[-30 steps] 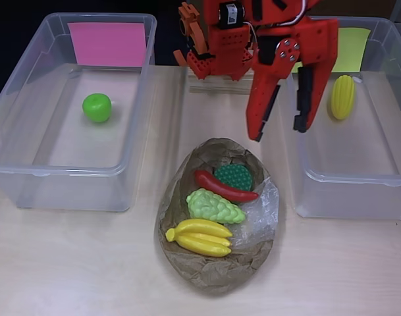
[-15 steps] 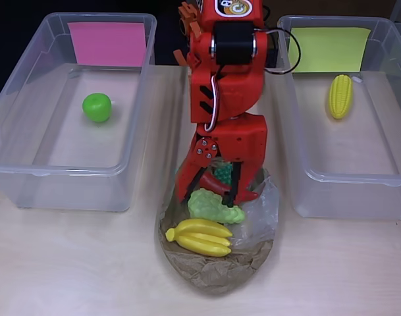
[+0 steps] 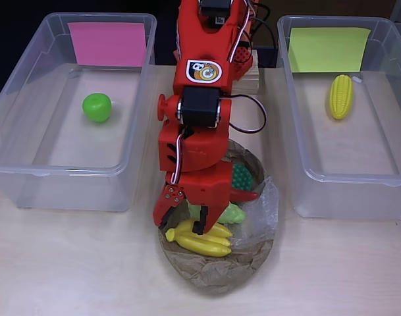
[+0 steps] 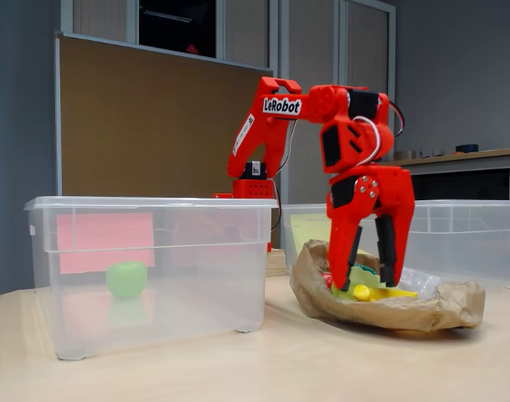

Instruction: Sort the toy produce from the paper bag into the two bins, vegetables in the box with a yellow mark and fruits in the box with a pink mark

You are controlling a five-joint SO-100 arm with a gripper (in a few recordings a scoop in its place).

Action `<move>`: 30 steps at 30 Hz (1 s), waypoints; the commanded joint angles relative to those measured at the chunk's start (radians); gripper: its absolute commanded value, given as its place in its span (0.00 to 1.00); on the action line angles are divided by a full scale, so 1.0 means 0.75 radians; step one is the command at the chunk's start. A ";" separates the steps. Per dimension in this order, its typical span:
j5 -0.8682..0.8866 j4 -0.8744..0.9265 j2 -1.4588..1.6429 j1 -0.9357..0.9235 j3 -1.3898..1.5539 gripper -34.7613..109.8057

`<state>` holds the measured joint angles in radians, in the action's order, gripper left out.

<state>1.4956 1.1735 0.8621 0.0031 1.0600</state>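
The red two-finger gripper (image 3: 184,226), fingers spread and empty, straddles the left end of the yellow plastic banana bunch (image 3: 201,238), which lies crosswise in the crumpled brown paper bag (image 3: 216,275).

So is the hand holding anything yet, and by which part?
Nothing is held. The hand is open, its fingers down in the paper bag straddling the stem end of the banana bunch.

Brown partition board (image 4: 154,126) (behind pale table (image 3: 68,263))
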 commanded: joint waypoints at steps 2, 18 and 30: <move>-0.020 0.076 -0.025 -0.025 -0.090 0.43; -0.090 0.094 -0.072 -0.029 -0.108 0.24; -0.231 0.323 0.000 -0.043 -0.229 0.24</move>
<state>1.3484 1.3652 0.7961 -0.0138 0.9296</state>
